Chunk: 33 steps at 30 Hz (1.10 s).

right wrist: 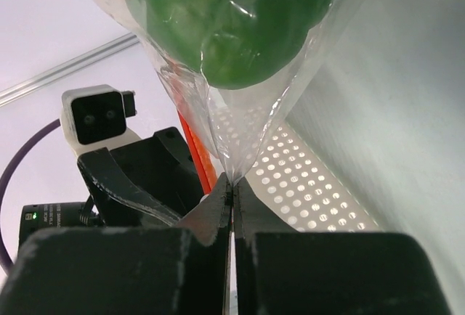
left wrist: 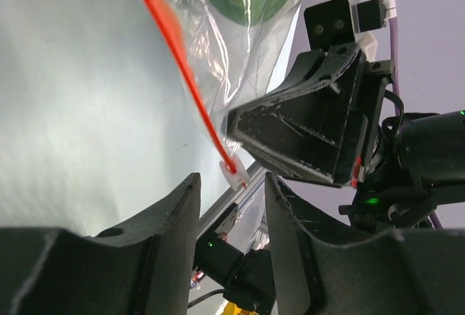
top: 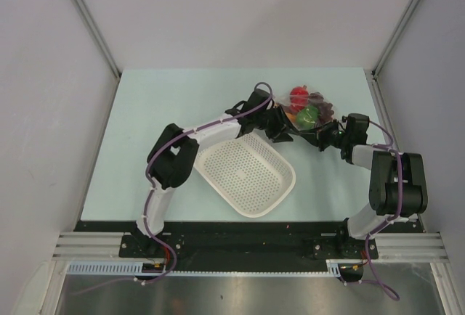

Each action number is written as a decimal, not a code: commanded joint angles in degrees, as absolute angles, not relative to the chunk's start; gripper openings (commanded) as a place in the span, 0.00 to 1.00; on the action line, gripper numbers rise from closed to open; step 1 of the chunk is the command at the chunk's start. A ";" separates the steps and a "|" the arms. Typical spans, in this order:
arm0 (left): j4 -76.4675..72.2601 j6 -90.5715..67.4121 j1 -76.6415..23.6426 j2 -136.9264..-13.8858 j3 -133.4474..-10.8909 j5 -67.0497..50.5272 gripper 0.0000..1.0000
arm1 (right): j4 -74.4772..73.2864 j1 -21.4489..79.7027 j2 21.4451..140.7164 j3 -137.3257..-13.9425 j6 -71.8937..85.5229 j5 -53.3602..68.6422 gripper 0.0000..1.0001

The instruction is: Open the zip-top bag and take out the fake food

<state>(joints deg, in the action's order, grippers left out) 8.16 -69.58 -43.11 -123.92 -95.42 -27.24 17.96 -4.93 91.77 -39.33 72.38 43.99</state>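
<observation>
The zip-top bag [top: 305, 108] lies at the far middle-right of the table and holds a red round fruit [top: 298, 97], dark grapes [top: 320, 103] and a green pepper [top: 306, 116]. My right gripper [right wrist: 232, 184] is shut on a clear plastic edge of the bag [right wrist: 240, 141], just below the pepper [right wrist: 225, 17]. My left gripper [left wrist: 232, 181] is open. The white slider [left wrist: 235, 174] at the end of the orange-red zipper strip [left wrist: 182, 75] hangs just past its fingertips, untouched. In the top view the left gripper [top: 278, 132] and right gripper [top: 320, 138] meet at the bag's near edge.
A white perforated basket [top: 247, 173] sits just in front of the bag, beside the left forearm. It also shows in the right wrist view [right wrist: 312, 184]. Walls enclose the table on the left, right and back.
</observation>
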 commanded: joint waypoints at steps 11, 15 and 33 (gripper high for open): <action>10.37 -69.35 -42.36 -127.26 -103.53 -25.14 0.33 | 18.72 -4.66 88.77 -38.76 70.84 44.82 0.00; 12.04 -67.85 -42.10 -127.44 -104.59 -24.87 0.24 | 18.90 -5.18 88.95 -38.76 70.93 45.26 0.00; 6.78 -69.43 -42.27 -124.10 -98.36 -26.54 0.00 | 21.36 -3.78 90.35 -39.11 74.53 45.62 0.22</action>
